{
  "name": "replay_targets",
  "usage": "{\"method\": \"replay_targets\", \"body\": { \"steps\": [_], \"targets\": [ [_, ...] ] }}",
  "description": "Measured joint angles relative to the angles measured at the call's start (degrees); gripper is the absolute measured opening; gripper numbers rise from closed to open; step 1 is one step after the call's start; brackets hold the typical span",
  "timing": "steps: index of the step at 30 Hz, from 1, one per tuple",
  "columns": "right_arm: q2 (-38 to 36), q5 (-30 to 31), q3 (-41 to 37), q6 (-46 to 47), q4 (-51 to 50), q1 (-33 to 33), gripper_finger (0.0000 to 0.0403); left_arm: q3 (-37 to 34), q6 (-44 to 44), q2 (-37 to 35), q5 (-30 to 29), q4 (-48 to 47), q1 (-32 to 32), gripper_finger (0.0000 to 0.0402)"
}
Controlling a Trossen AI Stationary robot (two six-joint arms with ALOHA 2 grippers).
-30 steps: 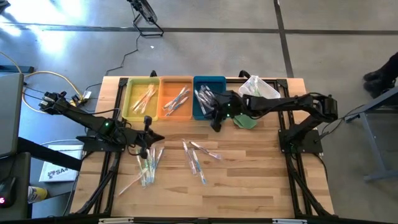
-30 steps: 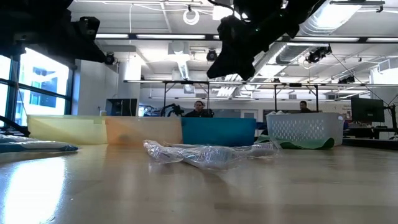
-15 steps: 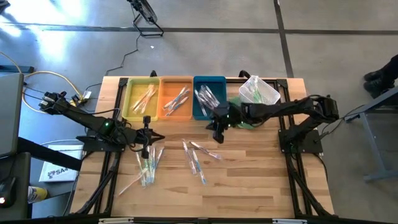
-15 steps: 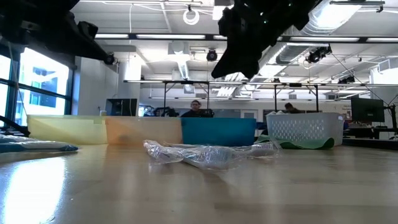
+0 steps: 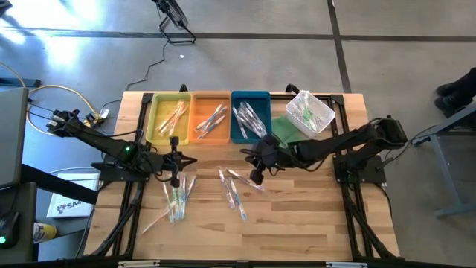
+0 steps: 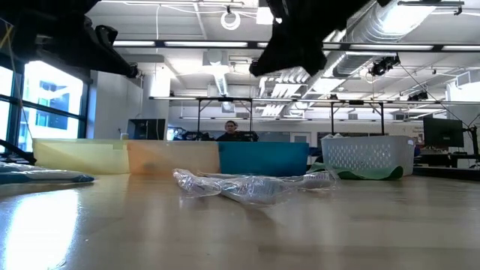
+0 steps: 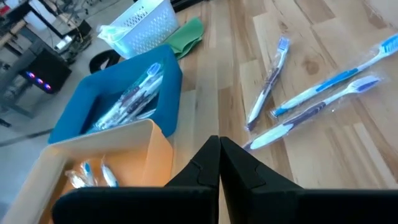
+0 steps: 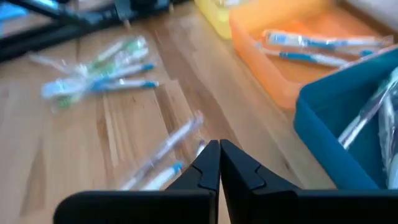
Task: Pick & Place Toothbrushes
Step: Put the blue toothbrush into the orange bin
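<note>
Wrapped toothbrushes lie flat on the wooden table in two loose groups: one at the left [image 5: 177,197] and one in the middle [image 5: 236,187], which also shows in the low view as clear wrappers [image 6: 247,184]. More toothbrushes lie in the yellow tray [image 5: 169,117], the orange tray [image 5: 211,117] and the blue tray [image 5: 250,115] at the far edge. My right gripper [image 5: 255,175] hangs shut and empty just above the middle group's far end [image 8: 161,152]. My left gripper [image 5: 175,160] is shut and empty above the left group's far end.
A white mesh basket [image 5: 310,112] sits on a green cloth [image 5: 286,128] at the far right, beside the blue tray. The three trays stand side by side along the far edge. Bare wood lies along the near edge and at the right.
My right gripper has swung from the blue tray's near side toward the table's near edge and now hangs over the middle group of toothbrushes. The basket and green cloth, partly covered by the arm before, show more fully now.
</note>
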Motion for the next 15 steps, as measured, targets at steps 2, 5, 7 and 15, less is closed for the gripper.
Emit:
{"method": "replay_targets", "body": {
  "steps": [2,5,7,15],
  "targets": [
    [0.0,1.4,1.7,0.6,-0.2,1.0,0.0003,0.0,1.4,0.0,0.0,0.0,0.0,0.0003],
    [0.0,3.4,4.6,0.7,-2.3,2.5,0.0002,0.0,2.0,0.0,0.0,0.0,0.0,0.0003],
    [0.1,5.3,6.6,0.7,-4.1,3.4,0.0002,0.0,2.1,0.0,-0.1,0.0,0.0,0.0003],
    [3.7,8.4,13.9,8.7,-14.0,5.0,0.0002,0.0,3.8,0.0,-0.1,0.0,0.0,0.0003]
  ]
}}
